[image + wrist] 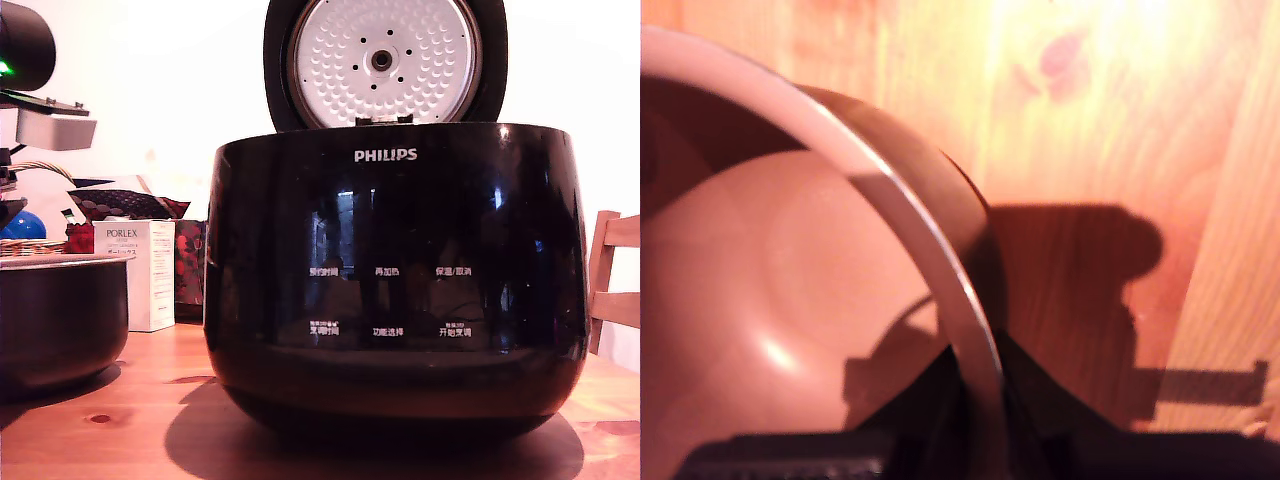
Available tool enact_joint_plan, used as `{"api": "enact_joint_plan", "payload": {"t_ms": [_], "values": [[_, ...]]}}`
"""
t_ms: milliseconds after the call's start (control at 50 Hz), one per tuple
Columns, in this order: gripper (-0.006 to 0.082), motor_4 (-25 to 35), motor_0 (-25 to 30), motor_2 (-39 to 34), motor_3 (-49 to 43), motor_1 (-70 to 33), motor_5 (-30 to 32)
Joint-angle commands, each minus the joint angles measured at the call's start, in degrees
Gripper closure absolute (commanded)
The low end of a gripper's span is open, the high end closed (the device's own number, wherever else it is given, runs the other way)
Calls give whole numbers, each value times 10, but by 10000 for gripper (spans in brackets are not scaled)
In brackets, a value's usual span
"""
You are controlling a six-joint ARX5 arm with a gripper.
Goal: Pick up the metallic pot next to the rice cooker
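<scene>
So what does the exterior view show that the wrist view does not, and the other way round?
Only the exterior view shows the large glossy black rice cooker with its lid raised, a white PORLEX box and a wooden chair part. Only the wrist view shows the dark metal pot's smooth empty inside and the dark gripper straddling its pale rim. Both show the pot and the wooden table.

The metallic pot (60, 320) sits at the exterior view's left of the rice cooker (395, 280).
</scene>
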State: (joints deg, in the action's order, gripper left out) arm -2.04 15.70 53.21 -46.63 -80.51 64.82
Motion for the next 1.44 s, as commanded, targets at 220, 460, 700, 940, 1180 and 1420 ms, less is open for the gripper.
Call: {"api": "enact_joint_plan", "payload": {"t_ms": [220,460,700,940,1180,1420], "values": [[789,-6,3,19,-40,0,-4],[789,-15,19,76,-117,15,-6],[789,-14,47,173,-232,19,-46],[789,-15,75,263,-309,20,-97],[789,-15,104,308,-310,30,-133],[789,-15,110,312,-310,30,-135]]}}
